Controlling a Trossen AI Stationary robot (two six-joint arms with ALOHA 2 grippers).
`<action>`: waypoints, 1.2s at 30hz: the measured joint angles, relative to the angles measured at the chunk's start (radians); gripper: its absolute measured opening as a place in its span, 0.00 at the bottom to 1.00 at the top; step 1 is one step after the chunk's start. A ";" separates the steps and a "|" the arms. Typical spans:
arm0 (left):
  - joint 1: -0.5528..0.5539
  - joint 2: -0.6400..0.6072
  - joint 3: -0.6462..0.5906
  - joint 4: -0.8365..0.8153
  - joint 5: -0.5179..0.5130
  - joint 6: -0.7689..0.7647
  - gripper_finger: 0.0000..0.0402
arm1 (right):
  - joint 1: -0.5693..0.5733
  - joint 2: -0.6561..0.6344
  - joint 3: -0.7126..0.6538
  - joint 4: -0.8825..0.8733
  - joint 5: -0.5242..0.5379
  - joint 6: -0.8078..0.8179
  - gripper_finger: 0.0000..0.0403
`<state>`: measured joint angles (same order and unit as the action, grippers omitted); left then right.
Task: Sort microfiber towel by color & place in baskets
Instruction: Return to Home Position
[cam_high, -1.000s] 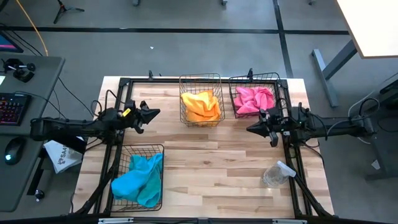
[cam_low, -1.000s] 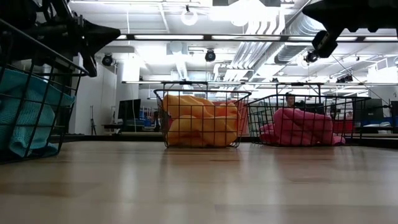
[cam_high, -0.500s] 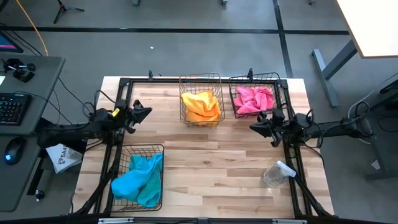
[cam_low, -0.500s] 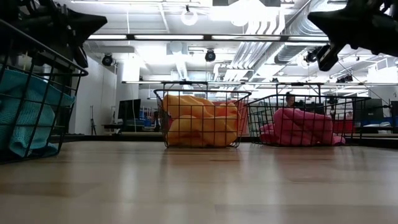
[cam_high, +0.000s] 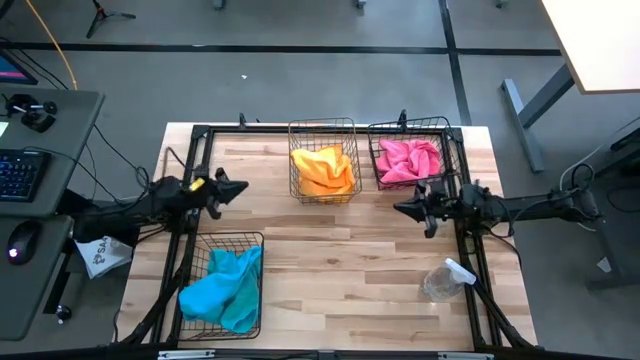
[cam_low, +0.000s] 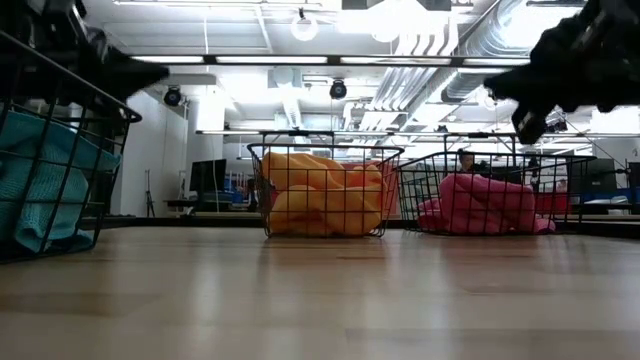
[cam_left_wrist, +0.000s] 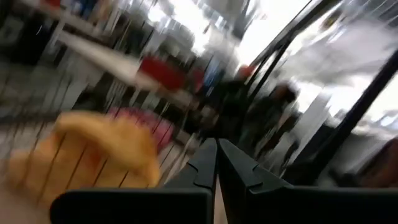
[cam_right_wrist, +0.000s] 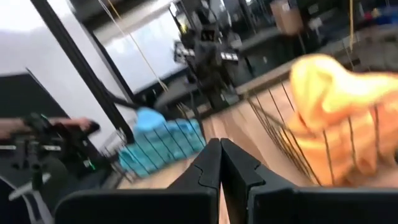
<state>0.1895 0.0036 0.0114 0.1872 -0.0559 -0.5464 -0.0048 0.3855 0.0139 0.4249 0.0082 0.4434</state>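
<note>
Since every soft cloth in view lies inside a basket, the colours stand apart. A crumpled turquoise blue microfiber towel (cam_high: 222, 290) fills the near left wire basket (cam_high: 232, 237), a rectangular box of thin dark grid at the near left of the pale wooden plank tabletop (cam_high: 340, 250). An orange-yellow microfiber towel (cam_high: 323, 170) sits bunched in the middle wire basket (cam_high: 322, 135) at the far edge. Just beside it, toward the right, the far right wire basket (cam_high: 410, 130) holds a heap of bright pink microfiber towel (cam_high: 407, 160).

Over the left side of the tabletop, between the near left wire basket and the far left corner, hangs the left claw (cam_high: 238, 187). Its tip points toward the middle wire basket and is well apart from it. Its wrist view shows the two dark fingers (cam_left_wrist: 205, 168) pressed together.

The right claw (cam_high: 402, 208) hangs just on the near side of the far right wire basket, pointing toward the centre of the tabletop, its fingers (cam_right_wrist: 208, 165) likewise pressed together. In the low view, dark blurred shapes in the upper corners are probably the two arms, held clear above the wood.

A clear plastic container sits toward the near right corner, well apart from the baskets. A black metal frame (cam_high: 250, 128) runs around the tabletop.
</note>
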 joint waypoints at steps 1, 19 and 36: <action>-0.002 0.000 0.000 -0.041 0.000 0.000 0.01 | 0.000 0.000 0.000 -0.026 0.000 0.004 0.00; -0.028 0.000 0.001 -0.164 0.007 0.000 0.01 | -0.002 -0.380 0.002 -0.427 -0.017 0.001 0.00; -0.034 0.000 0.001 -0.168 0.011 0.000 0.01 | 0.000 -0.374 -0.004 -0.384 -0.015 0.001 0.00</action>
<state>0.1551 0.0032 0.0128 0.0196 -0.0448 -0.5461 -0.0048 0.0116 0.0101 0.0411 -0.0071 0.4442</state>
